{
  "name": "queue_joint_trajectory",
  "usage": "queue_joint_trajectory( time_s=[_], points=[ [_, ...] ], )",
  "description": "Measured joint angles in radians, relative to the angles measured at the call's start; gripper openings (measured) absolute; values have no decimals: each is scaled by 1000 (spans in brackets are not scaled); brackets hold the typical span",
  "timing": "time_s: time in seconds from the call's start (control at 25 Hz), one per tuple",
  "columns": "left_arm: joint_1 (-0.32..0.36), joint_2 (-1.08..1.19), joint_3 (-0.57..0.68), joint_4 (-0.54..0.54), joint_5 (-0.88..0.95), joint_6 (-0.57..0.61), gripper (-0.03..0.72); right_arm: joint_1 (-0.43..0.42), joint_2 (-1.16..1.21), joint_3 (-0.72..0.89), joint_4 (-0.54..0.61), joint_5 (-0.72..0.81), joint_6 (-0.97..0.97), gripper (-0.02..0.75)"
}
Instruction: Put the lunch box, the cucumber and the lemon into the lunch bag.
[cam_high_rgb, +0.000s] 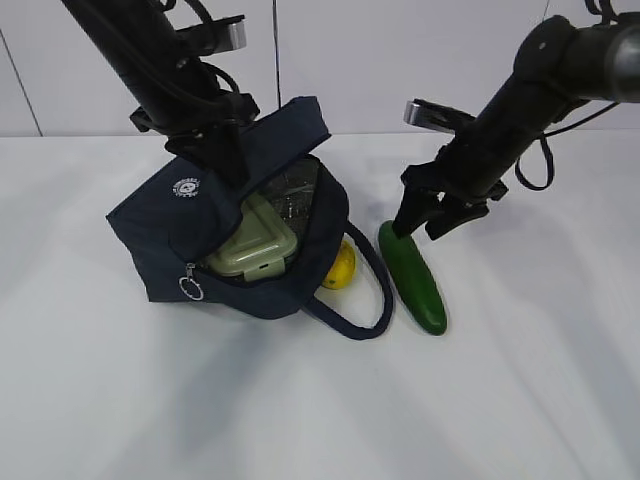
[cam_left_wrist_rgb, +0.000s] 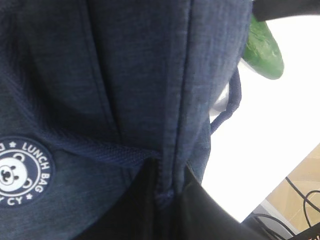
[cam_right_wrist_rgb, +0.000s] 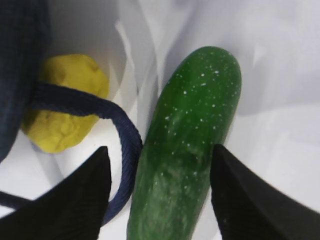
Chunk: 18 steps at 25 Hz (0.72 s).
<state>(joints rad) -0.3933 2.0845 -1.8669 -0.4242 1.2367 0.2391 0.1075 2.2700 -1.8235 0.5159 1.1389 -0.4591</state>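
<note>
Inside lunch bag (cam_high_rgb: 160, 240): lunch box (cam_high_rgb: 252, 247) | right pincer (cam_right_wrist_rgb: 160, 192) straddles cucumber (cam_right_wrist_rgb: 190, 150), apparently untouched

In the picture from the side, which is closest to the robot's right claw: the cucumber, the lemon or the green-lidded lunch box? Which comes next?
From the right gripper:
1. The cucumber, right under the claw, lying on the table.
2. The lemon, further left, beside the lunch bag.
3. The lunch box, farthest left, inside the bag.

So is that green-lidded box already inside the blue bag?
Yes, in. The lunch box lies inside the open lunch bag, its pale green lid showing through the unzipped mouth.
</note>
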Motion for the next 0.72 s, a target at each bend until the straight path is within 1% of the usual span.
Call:
queue_joint_trajectory(
  time_s=[0.24,0.56,0.64,0.72],
  points=[
    [0,0,0,0,0,0,15,62,15,0,-88,-69,70,468],
    [0,0,0,0,0,0,15,71,53,0,-111,-91,99,465],
    [0,0,0,-2,0,0,15,71,60,0,-113,-92,105,438],
    [0,0,0,-2,0,0,15,71,64,0,-113,-92,110,382]
  ],
)
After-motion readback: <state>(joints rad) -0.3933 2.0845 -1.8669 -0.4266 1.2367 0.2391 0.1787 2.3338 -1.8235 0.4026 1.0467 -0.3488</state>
